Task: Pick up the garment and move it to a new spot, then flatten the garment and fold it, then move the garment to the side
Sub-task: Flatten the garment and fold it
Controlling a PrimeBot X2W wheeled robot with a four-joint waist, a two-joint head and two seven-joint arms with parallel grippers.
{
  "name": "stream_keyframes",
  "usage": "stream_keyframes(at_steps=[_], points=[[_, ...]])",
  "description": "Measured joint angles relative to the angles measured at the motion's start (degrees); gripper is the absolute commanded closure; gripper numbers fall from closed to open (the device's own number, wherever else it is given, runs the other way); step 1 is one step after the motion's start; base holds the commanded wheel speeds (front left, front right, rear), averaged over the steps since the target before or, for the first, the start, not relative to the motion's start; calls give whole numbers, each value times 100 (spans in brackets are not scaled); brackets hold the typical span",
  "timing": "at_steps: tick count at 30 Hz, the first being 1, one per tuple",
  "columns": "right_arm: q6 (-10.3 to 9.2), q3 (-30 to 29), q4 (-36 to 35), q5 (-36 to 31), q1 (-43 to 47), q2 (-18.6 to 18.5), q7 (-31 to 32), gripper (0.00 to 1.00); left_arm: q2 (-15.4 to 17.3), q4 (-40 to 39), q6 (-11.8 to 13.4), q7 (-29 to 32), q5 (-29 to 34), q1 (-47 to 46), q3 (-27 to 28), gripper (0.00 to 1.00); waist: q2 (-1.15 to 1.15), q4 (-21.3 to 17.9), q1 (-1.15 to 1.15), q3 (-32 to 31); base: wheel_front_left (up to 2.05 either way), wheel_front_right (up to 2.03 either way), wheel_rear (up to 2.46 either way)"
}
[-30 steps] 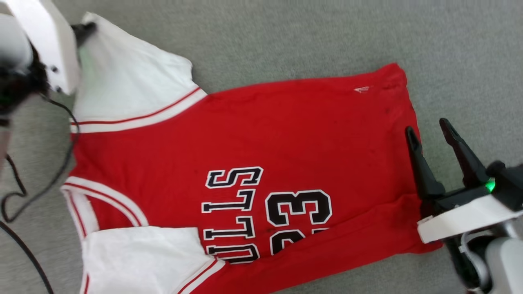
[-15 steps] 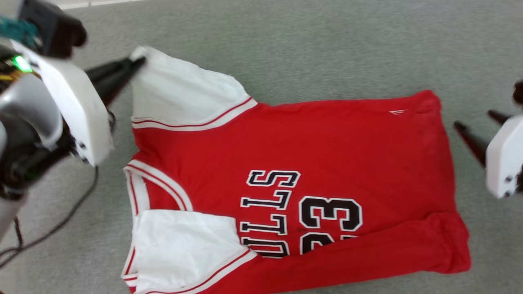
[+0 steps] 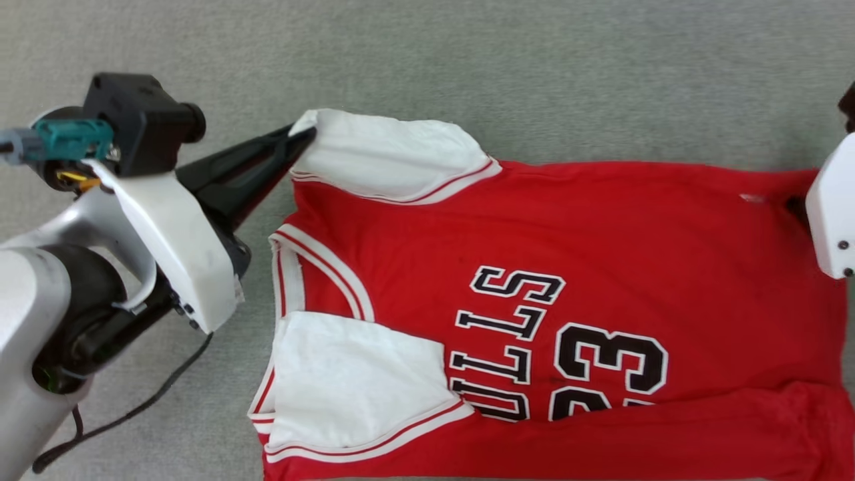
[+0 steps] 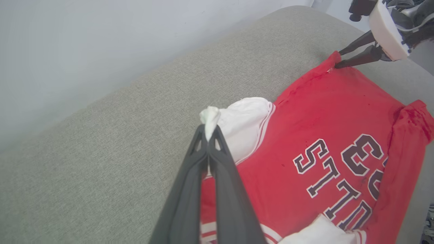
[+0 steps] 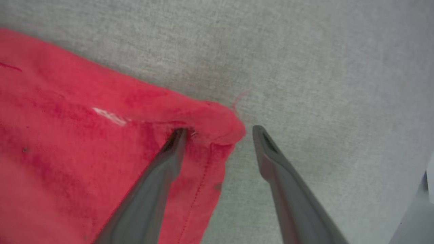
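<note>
The garment (image 3: 534, 234), a red jersey with white sleeves and a black "BULLS 23" print, lies spread on the grey surface. Its collar points left and its hem right. My left gripper (image 3: 302, 138) is shut on the tip of the far white sleeve (image 4: 211, 115), which bunches above the fingertips (image 4: 207, 134). My right gripper (image 5: 220, 130) is open at the hem's far corner (image 5: 220, 125). One finger rests on the red cloth and the other on the bare grey surface beside it. That gripper's white housing (image 3: 831, 214) shows at the right edge.
The grey fabric surface (image 3: 467, 60) extends around the garment. A pale wall (image 4: 67, 40) runs behind its far edge. A black cable (image 3: 133, 407) trails at the lower left. The garment's near side (image 3: 668, 437) is folded over.
The head camera has shifted, so the garment sits further right in the picture. My right gripper went from the hem's near part to its far corner. The left gripper stays shut on the sleeve.
</note>
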Motion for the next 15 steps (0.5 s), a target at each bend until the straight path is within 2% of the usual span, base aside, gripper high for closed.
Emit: stream_keyframes(at_steps=[3,10,11,12,13,15], points=[[-2,42,201,21,-41,76,-53,0,-25,-55,48,-83,40,57,-9,100,0,116,0,81,0,0,0],[-19,309,436,35,-73,-7,-213,0,-123,-7,77,-230,93,141,-57,100,0,244,-1,154,0,0,0],[-36,352,454,76,-73,-22,-240,45,-148,37,98,-255,94,157,-67,100,0,246,-1,151,0,0,0],[-41,390,468,96,-73,-36,-285,84,-153,81,97,-279,108,172,-86,100,0,244,-1,146,0,0,0],[-41,457,472,99,-73,-52,-352,100,-158,149,97,-302,136,183,-101,100,0,242,-1,134,0,0,0],[-26,544,502,147,-66,-41,-522,100,-167,258,96,-352,176,233,-127,100,0,227,-1,91,0,0,0]])
